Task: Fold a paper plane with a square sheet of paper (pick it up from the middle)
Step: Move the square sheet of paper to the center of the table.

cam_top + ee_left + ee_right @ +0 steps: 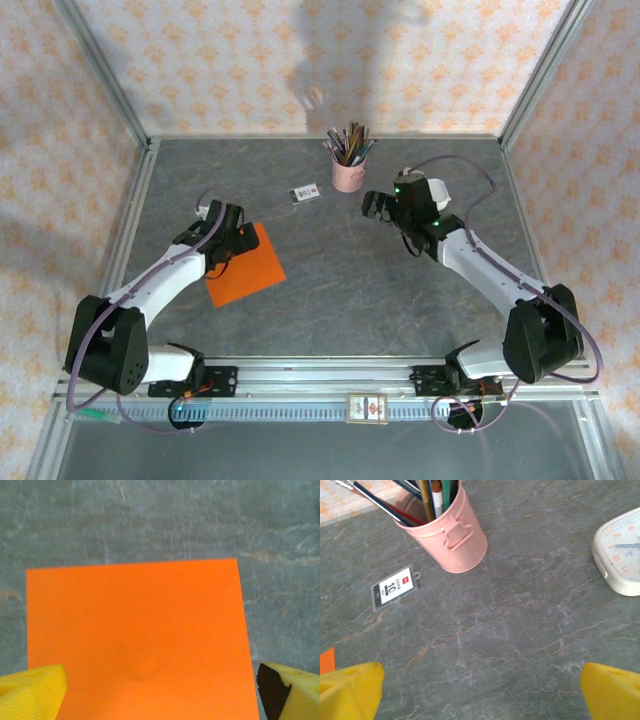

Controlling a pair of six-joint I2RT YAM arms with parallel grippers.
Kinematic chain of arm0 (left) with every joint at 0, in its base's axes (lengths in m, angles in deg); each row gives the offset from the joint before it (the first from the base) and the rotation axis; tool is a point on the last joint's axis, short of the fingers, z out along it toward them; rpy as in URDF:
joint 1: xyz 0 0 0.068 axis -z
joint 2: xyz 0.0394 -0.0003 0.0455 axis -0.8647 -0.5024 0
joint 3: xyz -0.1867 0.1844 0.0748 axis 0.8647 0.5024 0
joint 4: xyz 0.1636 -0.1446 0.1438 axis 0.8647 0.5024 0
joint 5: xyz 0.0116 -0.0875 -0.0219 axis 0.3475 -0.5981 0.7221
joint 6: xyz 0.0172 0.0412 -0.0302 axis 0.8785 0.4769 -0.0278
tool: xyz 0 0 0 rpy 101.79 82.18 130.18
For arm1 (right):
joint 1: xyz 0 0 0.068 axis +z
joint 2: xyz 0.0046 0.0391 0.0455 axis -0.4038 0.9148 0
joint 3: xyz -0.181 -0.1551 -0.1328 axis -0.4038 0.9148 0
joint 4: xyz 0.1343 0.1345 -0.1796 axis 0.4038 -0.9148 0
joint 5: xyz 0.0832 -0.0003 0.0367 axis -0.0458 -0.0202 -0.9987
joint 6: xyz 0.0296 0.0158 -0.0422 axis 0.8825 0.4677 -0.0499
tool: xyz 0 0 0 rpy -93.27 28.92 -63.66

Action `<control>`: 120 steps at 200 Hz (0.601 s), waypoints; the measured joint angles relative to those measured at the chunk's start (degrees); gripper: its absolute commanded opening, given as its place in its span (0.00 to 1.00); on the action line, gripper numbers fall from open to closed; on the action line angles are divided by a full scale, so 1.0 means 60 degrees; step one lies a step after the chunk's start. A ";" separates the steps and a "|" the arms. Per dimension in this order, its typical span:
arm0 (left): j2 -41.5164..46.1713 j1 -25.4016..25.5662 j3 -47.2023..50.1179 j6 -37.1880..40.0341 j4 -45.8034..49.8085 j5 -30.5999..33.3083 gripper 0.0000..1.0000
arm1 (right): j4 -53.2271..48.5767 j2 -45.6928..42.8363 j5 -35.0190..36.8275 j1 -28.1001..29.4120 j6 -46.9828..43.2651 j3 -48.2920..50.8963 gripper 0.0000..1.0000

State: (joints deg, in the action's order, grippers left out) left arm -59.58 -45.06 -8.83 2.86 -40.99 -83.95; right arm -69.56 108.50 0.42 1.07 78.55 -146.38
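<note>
Jaws of the left gripper (pixel 160 692) stand spread wide, and nothing is pinched between them. In the left wrist view its yellow fingertips (pixel 32 690) frame the near part of the square sheet of paper (pixel 140 635), one tip overlapping the sheet's left side and the other just off its right edge. They do not touch the paper. A faint dimple shows in the sheet between them. From the top camera the left gripper (pixel 232 238) sits over the far corner of the orange sheet (pixel 250 272), which lies flat and unfolded on the grey table (pixel 360 300), left of centre.

The right gripper (pixel 480 692) is likewise wide open and empty, above bare table. Beyond it stand a pink cup (pixel 452 540) full of pencils (pixel 427 495), a white card (pixel 395 587) just beside the cup, and a white clock (pixel 620 555) off to the right. From above, the right gripper (pixel 372 207) is near the cup (pixel 349 175) and well apart from the sheet
</note>
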 measured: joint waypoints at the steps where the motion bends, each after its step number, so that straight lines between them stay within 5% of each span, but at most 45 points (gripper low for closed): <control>1: -0.0015 0.0015 0.0000 -0.0007 0.0007 0.0004 0.99 | 0.0000 0.0000 -0.0011 0.0000 0.0004 0.0004 1.00; 120: -0.2976 0.0273 -0.0856 -0.1206 0.0426 0.0452 0.99 | 0.0109 -0.0007 -0.0576 0.0018 -0.0678 0.0423 1.00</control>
State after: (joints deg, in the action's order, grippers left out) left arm -77.44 -43.42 -13.96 -4.37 -38.43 -81.24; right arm -68.90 108.46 -3.04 1.18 74.48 -143.85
